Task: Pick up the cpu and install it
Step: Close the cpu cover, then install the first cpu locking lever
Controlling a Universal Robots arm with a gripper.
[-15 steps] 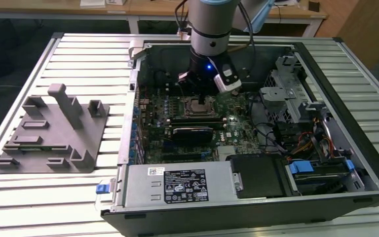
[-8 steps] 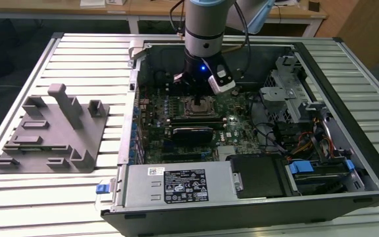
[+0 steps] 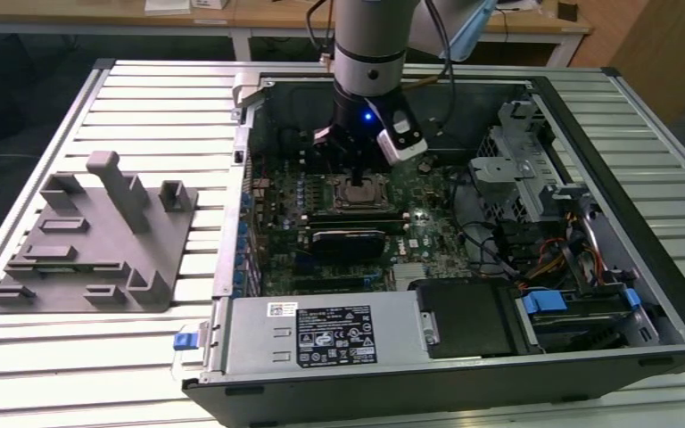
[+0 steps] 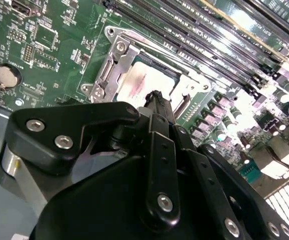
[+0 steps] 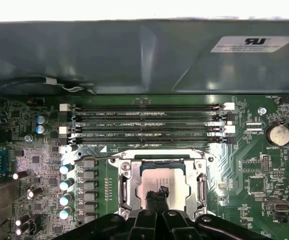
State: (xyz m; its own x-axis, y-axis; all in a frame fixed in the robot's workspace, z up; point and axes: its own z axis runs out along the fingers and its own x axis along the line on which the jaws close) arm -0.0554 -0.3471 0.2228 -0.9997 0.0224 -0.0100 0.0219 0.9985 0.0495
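Slatted white bench (image 3: 81, 374) under everything. At the exterior view's left, resting on it, a grey fixture block (image 3: 93, 241), well apart from the work. Further right, toward the middle of the frame, an open computer case (image 3: 438, 392) with the green motherboard (image 3: 283, 259) facing up. Just above the frame's middle, the gripper (image 3: 359, 174), pointing straight down. Directly beneath its tips, the cpu (image 3: 364, 192), lying flat inside the metal socket frame (image 5: 124, 185), silvery plate up; square, so no long axis to favour. In the first wrist view, fingers (image 5: 152, 200) pressed together with nothing between them, tips over the centre of the plate; touching or just above, cannot tell. Judged from this, probably seated in place. At the exterior view's right, a drive cage (image 3: 521, 169), clear of the arm.
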